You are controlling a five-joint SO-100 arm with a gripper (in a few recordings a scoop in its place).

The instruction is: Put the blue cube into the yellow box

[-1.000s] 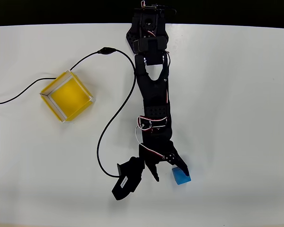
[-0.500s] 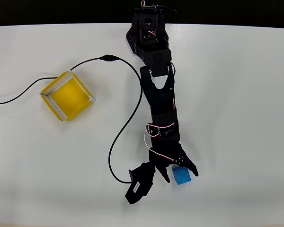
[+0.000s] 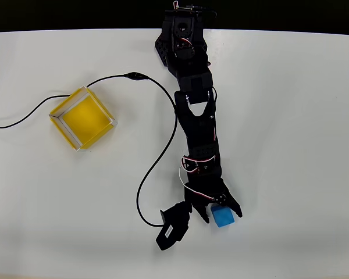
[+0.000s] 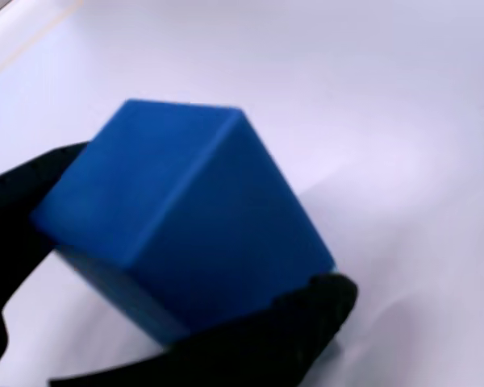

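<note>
In the overhead view the blue cube (image 3: 224, 217) lies on the white table, low and right of centre. My gripper (image 3: 220, 213) straddles it, one black finger on each side. The wrist view has the blue cube (image 4: 185, 226) large and close, tilted, with a black finger (image 4: 20, 210) at its left side and the other finger under its lower right edge; the gripper (image 4: 177, 266) is just starting to close on it. The yellow box (image 3: 82, 117) stands far off at the left, open-topped with nothing inside.
A black cable (image 3: 141, 192) loops from the left table edge past the box to the wrist camera (image 3: 173, 227) just left of the gripper. The table's back edge (image 3: 279, 32) runs along the top.
The arm swung right and reached down over the cube, so the cube went from beside the right finger to between both fingers. The cube stayed in place; the cable loop followed.
</note>
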